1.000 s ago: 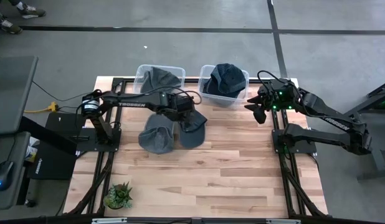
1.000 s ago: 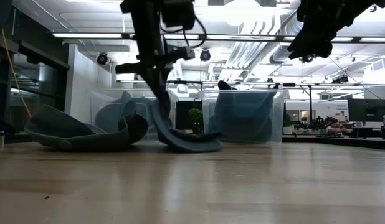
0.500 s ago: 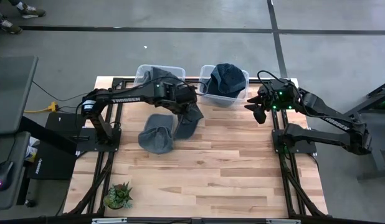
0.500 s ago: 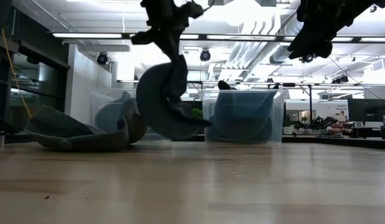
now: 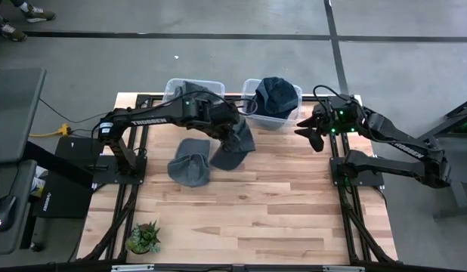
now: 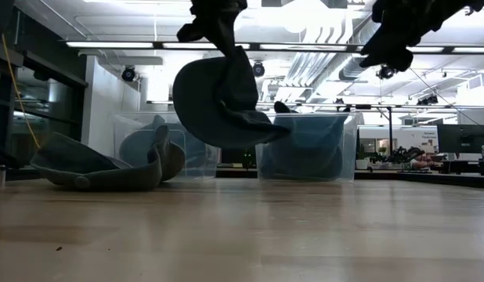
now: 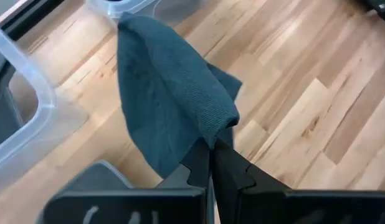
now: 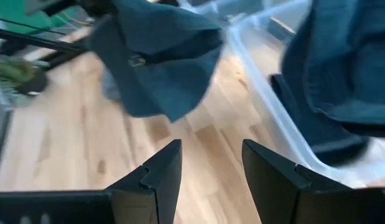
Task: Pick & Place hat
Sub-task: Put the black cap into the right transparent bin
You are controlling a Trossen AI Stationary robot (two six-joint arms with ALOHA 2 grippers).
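My left gripper (image 5: 235,128) is shut on a dark blue-grey hat (image 5: 233,148), which hangs in the air between the two clear bins and also shows in the low view as the hat (image 6: 222,102). A second hat (image 5: 190,162) lies crown down on the table, just left of the held one. The left bin (image 5: 173,85) and the right bin (image 5: 253,85) each hold a hat. My right gripper (image 5: 309,134) is open and hovers above the table's right side, right of the right bin. My left gripper pinches a bunched fold of the hat's cloth (image 7: 221,126) between its two fingers, coming from above and pointing down. The hat hangs below the fingers, lifted clear of the table, with its brim (image 6: 265,133) lowest and pointing toward the near side.
A small potted plant (image 5: 145,238) stands at the near left corner. The bins sit along the far edge. Bare wood lies across the middle and near part of the table. Black frame rails run along both sides.
My left gripper has risen and moved right and toward the far edge, nearer the right bin. The hat, whose brim lay on the table a second ago, is now lifted clear and swings below the fingers. The other hat has stayed put.
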